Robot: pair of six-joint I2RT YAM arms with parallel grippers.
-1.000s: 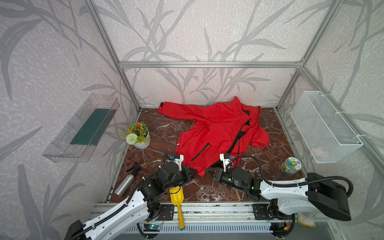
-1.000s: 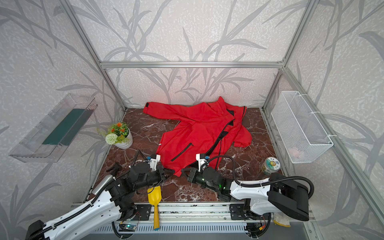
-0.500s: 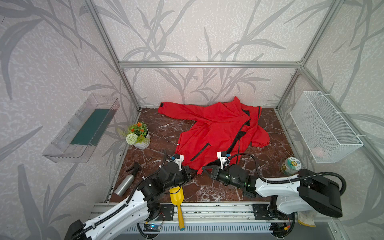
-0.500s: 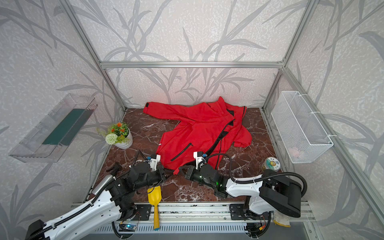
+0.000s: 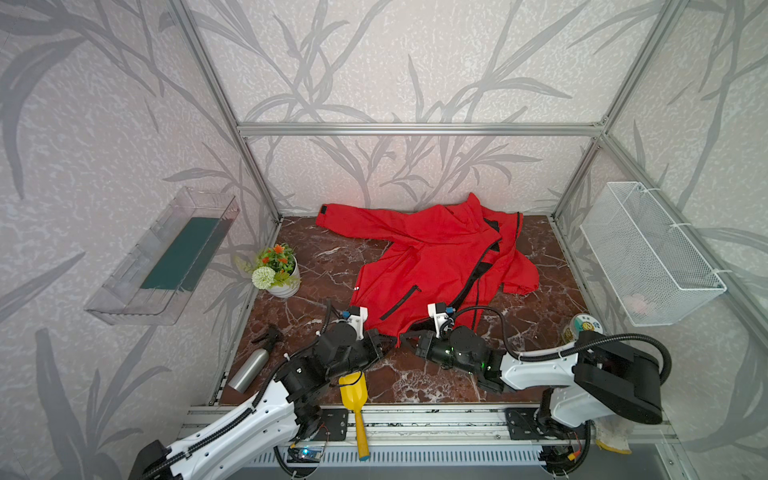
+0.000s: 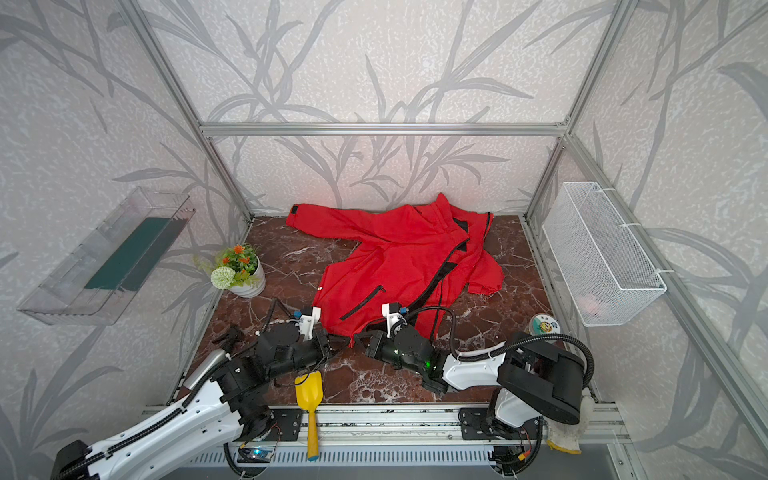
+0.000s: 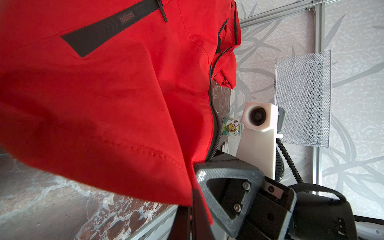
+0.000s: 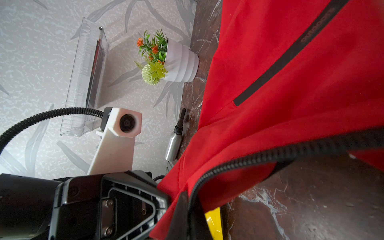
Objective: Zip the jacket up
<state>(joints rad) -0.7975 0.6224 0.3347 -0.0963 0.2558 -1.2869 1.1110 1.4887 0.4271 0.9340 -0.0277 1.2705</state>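
Left claw (image 5: 384, 341): clamped on the bottom hem of the jacket (image 5: 436, 257), with red cloth pinched between its dark fingers (image 7: 185, 220).
Right claw (image 5: 409, 338): also clamped on the hem, right at the foot of the front zipper (image 8: 270, 153), its tips almost meeting the left claw's.
Jacket place: it lies on the marbled tabletop (image 5: 316, 257). The body runs from centre toward 1 o'clock, one sleeve reaches out to 11 o'clock, and the hem corner is lifted at 6 o'clock.
Zipper: it looks open along the front, with black lining showing. I cannot make out the slider.
Handling: likely light, limp, slightly slick cloth that will sag and bunch unless pulled taut.
Where to hold: the hem on either side of the zipper's foot, then the slider's pull tab.
Arms: both are low and stretched in from the 6 o'clock edge. The forearms are near level and the wrists turn inward to face each other.
Nearby: a yellow scoop (image 5: 353, 395) lies just to the 6 o'clock side of the left claw. A flower pot (image 5: 282, 282) stands at 9 o'clock, well apart.
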